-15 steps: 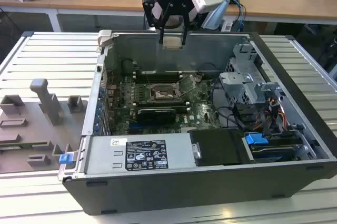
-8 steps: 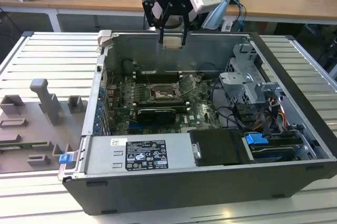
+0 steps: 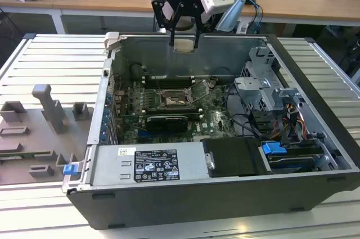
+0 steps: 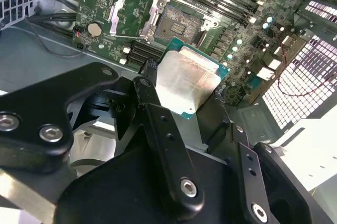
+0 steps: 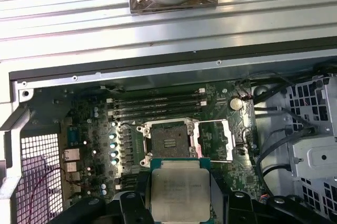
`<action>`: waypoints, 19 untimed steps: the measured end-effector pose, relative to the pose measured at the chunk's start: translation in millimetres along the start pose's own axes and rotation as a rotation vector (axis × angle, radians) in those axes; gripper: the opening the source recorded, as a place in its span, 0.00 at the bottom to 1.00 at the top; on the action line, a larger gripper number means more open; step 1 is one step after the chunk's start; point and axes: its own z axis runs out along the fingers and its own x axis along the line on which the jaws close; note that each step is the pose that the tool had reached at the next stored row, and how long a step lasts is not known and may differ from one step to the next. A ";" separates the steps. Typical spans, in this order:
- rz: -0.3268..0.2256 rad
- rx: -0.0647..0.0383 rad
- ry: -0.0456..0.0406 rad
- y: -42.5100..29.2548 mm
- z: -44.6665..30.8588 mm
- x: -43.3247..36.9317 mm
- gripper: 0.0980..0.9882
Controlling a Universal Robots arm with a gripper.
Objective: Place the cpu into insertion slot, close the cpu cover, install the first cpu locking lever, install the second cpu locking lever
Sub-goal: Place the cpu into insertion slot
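One cpu (image 5: 180, 192). One insertion slot (image 5: 168, 142), with one cpu cover (image 5: 215, 138) just beside it. Four long memory slots (image 5: 158, 104), as far as the first wrist view lets them be counted. One round coin cell (image 5: 235, 103) on one green motherboard (image 5: 89, 129). One black graphics card (image 3: 166, 122). One power supply (image 3: 149, 163) bearing one label. One computer case (image 3: 185, 211) on one slatted surface (image 3: 45, 59). Two blue plastic pieces: a blue clip (image 3: 70, 168) and a blue latch (image 3: 274, 149). One claw (image 3: 184, 48) with two fingers (image 3: 172, 37).
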 end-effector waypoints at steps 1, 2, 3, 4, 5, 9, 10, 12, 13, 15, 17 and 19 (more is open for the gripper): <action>0.003 0.000 -0.0002 0.0 0.0 0.1 0.50; 0.006 0.000 -0.0004 0.0 0.0 0.1 0.50; 0.009 0.000 -0.0007 0.0 0.0 0.1 0.50; 0.013 0.000 -0.0012 0.0 0.0 0.2 0.50; 0.018 0.000 -0.0016 0.0 0.0 0.2 0.50; 0.030 -0.001 -0.0027 0.0 0.1 0.3 0.50; 0.037 -0.001 -0.0033 -0.1 0.0 0.4 0.50; 0.044 -0.001 -0.0038 -0.1 0.1 0.5 0.50; 0.049 -0.001 -0.0043 -0.1 0.0 0.5 0.50; 0.056 -0.001 -0.0049 -0.1 0.1 0.6 0.50; 0.064 -0.001 -0.0056 -0.1 0.1 0.7 0.50; 0.076 -0.001 -0.0067 -0.1 0.1 0.7 0.50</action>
